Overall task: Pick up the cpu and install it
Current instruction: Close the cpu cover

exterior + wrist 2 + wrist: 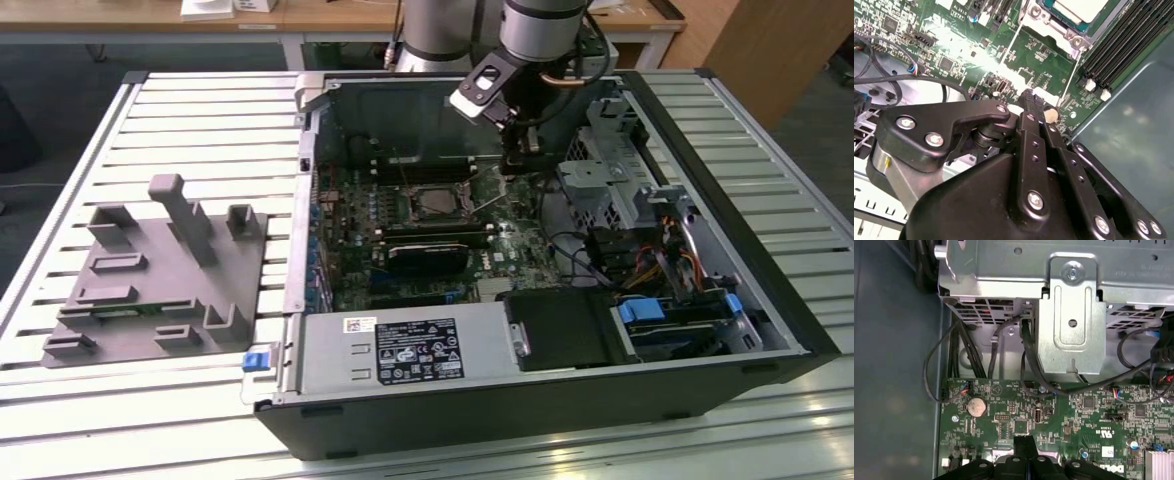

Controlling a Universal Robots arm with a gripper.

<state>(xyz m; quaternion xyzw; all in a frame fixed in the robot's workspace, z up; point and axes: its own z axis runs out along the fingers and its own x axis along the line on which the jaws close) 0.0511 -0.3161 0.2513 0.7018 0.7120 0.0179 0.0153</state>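
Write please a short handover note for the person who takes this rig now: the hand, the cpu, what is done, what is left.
The hand is shut and holds nothing. It hangs low over the motherboard inside the case, beside the socket.
The cpu lies in the socket, silver top up.
Done: the cpu appears picked up and placed.
Left: a thin metal lever by the socket looks raised, so the socket may not be latched. I cannot confirm this.
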